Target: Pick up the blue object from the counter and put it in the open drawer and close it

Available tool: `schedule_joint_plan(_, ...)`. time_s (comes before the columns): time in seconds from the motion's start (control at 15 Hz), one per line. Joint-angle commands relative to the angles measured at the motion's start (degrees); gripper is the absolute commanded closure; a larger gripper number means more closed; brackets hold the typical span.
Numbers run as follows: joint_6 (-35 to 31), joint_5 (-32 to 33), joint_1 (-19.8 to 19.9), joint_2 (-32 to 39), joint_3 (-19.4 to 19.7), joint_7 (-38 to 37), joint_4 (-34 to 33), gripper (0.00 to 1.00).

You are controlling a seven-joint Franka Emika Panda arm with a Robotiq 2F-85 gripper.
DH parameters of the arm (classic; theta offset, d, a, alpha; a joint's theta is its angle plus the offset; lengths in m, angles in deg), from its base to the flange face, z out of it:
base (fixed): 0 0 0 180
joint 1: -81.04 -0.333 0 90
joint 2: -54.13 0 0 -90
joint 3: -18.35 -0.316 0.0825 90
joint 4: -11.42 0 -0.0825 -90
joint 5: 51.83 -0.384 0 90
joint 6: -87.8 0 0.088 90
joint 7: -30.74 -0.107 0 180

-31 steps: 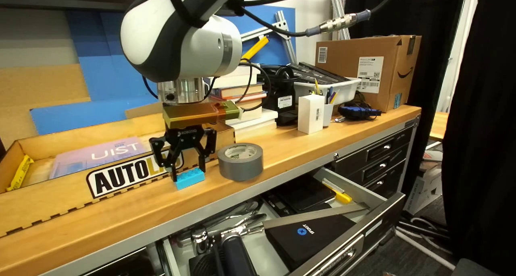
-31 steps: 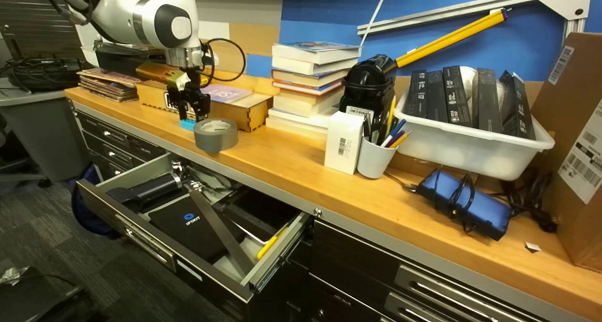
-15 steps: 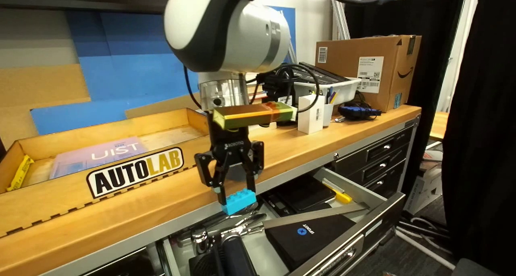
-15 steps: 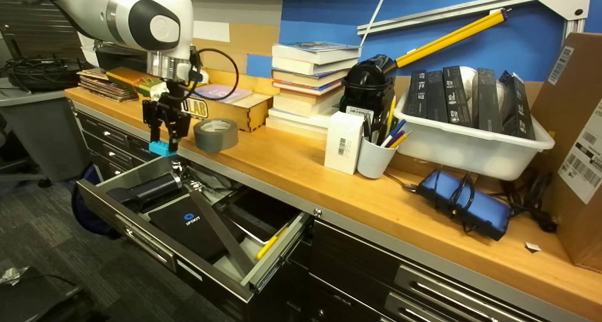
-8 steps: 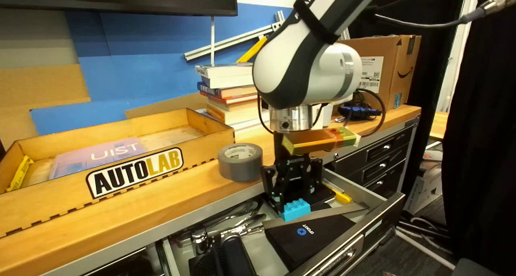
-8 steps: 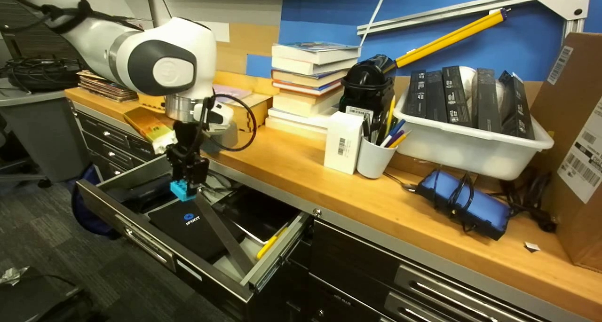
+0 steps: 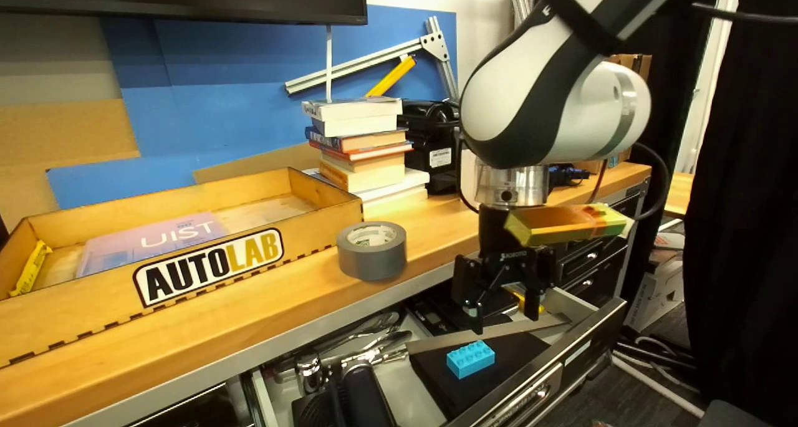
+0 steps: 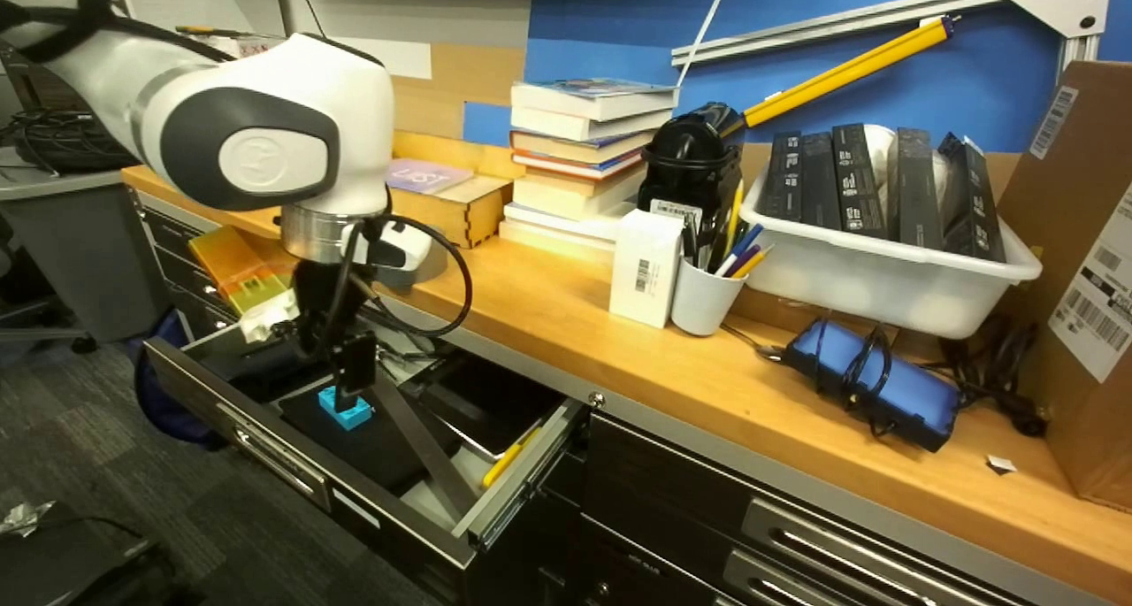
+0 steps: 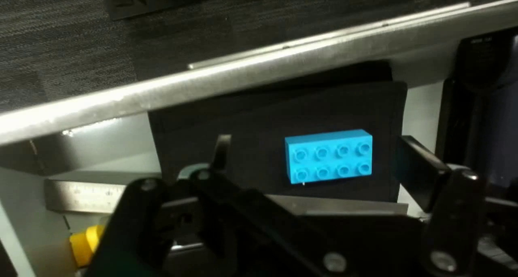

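Brick [image 9: 330,157], blue and studded, lay studs up on a flat black case [image 9: 251,123] inside the open drawer [image 8: 407,531]. The gripper [image 7: 505,322] hung above it with its jaws parted wide; in the wrist view the brick showed between the two fingers [image 9: 419,172], apart from both. A steel ruler [image 8: 426,447] ran along the inner edge of the case, and a yellow handle [image 8: 511,458] lay near the drawer's side wall. Above stretched the wooden counter [image 7: 299,283], where a roll of grey tape [image 7: 372,259] lay flat just beside an open-topped wooden tray [image 7: 321,234] lettered AUTOLAB. Farther along, in an exterior view, came a stack of books [image 8: 579,159], a white carton [image 8: 641,256] standing upright, a pale cup [image 8: 705,303] of pens [image 8: 753,263] next to it, and a white bin [image 8: 875,274] full of black boxes [image 8: 854,186]. A blue device [image 8: 902,394] wound with cable sat in front of the bin, and a cardboard box [image 8: 1083,420] stood at that end of the counter.
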Motion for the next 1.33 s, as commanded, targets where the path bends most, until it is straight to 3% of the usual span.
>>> schedule_joint_plan(0.0, 6.52, -0.49, 0.29, -9.0, 1.49, 5.56, 5.98, 0.0)
schedule_joint_plan(0.2, 15.05, 1.31, 0.26, -4.76, 1.81, 7.61, 3.32, 0.0)
schedule_joint_plan(0.33, 15.78, 3.14, 0.34, -0.11, 1.12, 6.7, 1.59, 0.0)
schedule_joint_plan(0.6, 12.55, 6.25, 0.51, 8.74, 0.74, 4.69, 0.25, 0.0)
schedule_joint_plan(1.07, 7.46, 5.45, 0.24, 17.99, 0.72, 5.08, -3.03, 0.0)
schedule_joint_plan(1.27, 4.37, 0.88, 1.57, 18.59, 1.64, 2.89, -4.64, 0.0)
